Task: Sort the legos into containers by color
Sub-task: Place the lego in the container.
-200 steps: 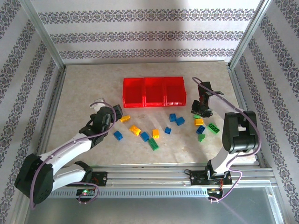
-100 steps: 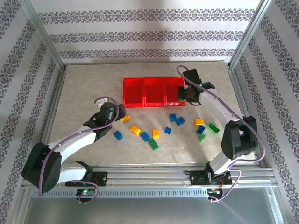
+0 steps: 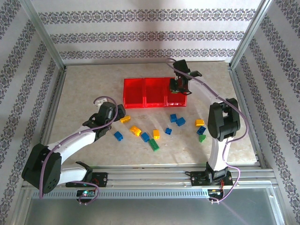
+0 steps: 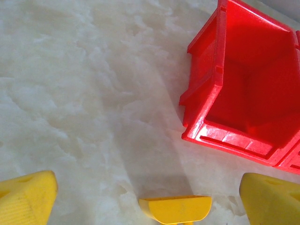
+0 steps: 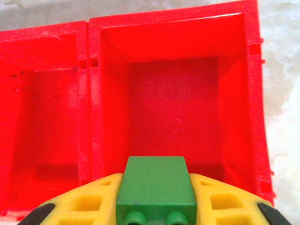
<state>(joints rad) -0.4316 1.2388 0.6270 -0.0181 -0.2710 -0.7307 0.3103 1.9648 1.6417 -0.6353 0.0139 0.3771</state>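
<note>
Green brick (image 5: pixel 156 187), clamped in the right fingers (image 5: pixel 84 204), hangs above the right bin (image 5: pixel 241 117) for dropping; left fingers (image 4: pixel 26 199), spread wide, hover by a yellow brick (image 4: pixel 174 208) near the left bin (image 4: pixel 220 84).

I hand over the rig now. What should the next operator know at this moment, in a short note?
Left gripper: open, above the table by a yellow brick, near a corner of the left bin.
Right gripper: shut on a green brick, above the rightmost bin of the containers.
Done: no brick lies in a bin yet.
To do: drop the green one, then sort the loose legos on the table, yellow, blue and green.
</note>
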